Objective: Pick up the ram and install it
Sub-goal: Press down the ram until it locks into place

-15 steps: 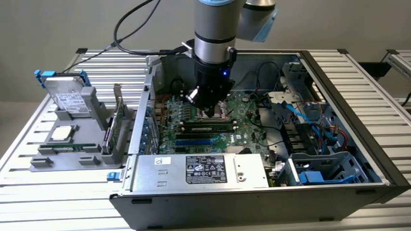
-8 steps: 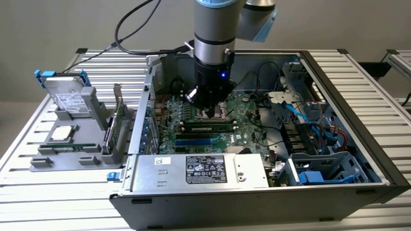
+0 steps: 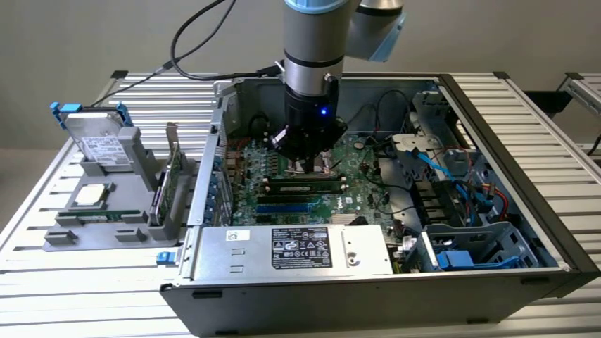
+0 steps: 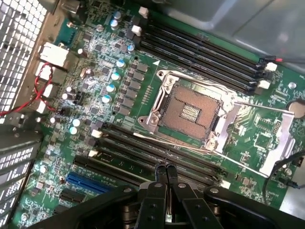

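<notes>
**Over the memory slots: gripper closed, ram at the board**

Inside the open computer case, I have the gripper lowered over the motherboard, between the processor socket and the nearer bank of black memory slots.

1. Gripper state. In the wrist view the two fingers are brought together with their tips touching, and I see nothing pinched between them. I read this as a closed, empty gripper. Closed fingers present one narrow, stiff tip, which suits pressing on a thin board edge better than a spread pair would.

2. Ram position. In the exterior view the ram lies lengthwise along a slot just beside the fingertips, on the side toward the power supply. It stands on edge, as a slot requires. It appears seated, but from this angle I cannot confirm that the end latches have closed on it.

3. Surroundings. The socket is open and has no chip in it, and its lever wire runs out to one side, so the fingers must be kept off it. The parts holder at the exterior view's left, right beside the case, carries a hard drive, an expansion card and a square processor chip.

4. Task status. I judge the pick-up complete and the installation at or near the seating stage.
</notes>
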`<state>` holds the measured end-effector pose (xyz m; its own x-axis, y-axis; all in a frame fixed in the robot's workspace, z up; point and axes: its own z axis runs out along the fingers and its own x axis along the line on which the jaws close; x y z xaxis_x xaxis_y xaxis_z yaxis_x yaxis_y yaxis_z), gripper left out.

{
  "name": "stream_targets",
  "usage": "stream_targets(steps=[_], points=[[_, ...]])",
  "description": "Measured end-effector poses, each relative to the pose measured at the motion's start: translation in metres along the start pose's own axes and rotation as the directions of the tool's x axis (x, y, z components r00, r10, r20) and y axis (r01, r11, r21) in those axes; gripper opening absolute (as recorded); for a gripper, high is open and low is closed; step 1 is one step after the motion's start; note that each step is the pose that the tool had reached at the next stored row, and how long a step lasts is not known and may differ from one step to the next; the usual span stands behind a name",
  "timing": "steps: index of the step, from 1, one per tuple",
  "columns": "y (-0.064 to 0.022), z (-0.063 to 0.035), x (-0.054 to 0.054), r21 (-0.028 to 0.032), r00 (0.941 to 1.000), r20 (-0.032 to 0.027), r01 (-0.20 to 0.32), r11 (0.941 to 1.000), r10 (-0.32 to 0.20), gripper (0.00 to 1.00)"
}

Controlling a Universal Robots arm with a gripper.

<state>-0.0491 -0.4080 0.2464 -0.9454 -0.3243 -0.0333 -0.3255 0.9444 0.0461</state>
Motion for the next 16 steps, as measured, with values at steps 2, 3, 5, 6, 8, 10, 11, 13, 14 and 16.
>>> stream_targets(steps=[2,3,5,6,8,10,11,13,14,16], points=[[0.0000,0.0004,0.0000,0.0012,0.9993,0.0017,-0.037,0.9993,0.037,0.10],[0.0000,0.0006,0.0000,0.0018,0.9985,0.0025,-0.055,0.9985,0.055,0.10],[-0.0001,0.0010,0.0000,0.0028,0.9959,0.0043,-0.090,0.9959,0.090,0.10],[0.0000,0.0012,0.0000,0.0033,0.9941,0.0052,-0.109,0.9941,0.109,0.10],[-0.0001,0.0015,0.0000,0.0044,0.9895,0.0070,-0.145,0.9895,0.145,0.10],[-0.0001,0.0017,0.0001,0.0052,0.9837,0.0088,-0.180,0.9837,0.180,0.10],[-0.0001,0.0018,0.0001,0.0056,0.9803,0.0097,-0.197,0.9804,0.197,0.10],[-0.0001,0.0019,0.0001,0.0063,0.9735,0.0111,-0.229,0.9735,0.228,0.10],[-0.0001,0.0019,0.0001,0.0066,0.9702,0.0111,-0.242,0.9702,0.242,0.10],[-0.0001,0.0020,0.0001,0.0068,0.9638,0.0079,-0.267,0.9638,0.266,0.10]])
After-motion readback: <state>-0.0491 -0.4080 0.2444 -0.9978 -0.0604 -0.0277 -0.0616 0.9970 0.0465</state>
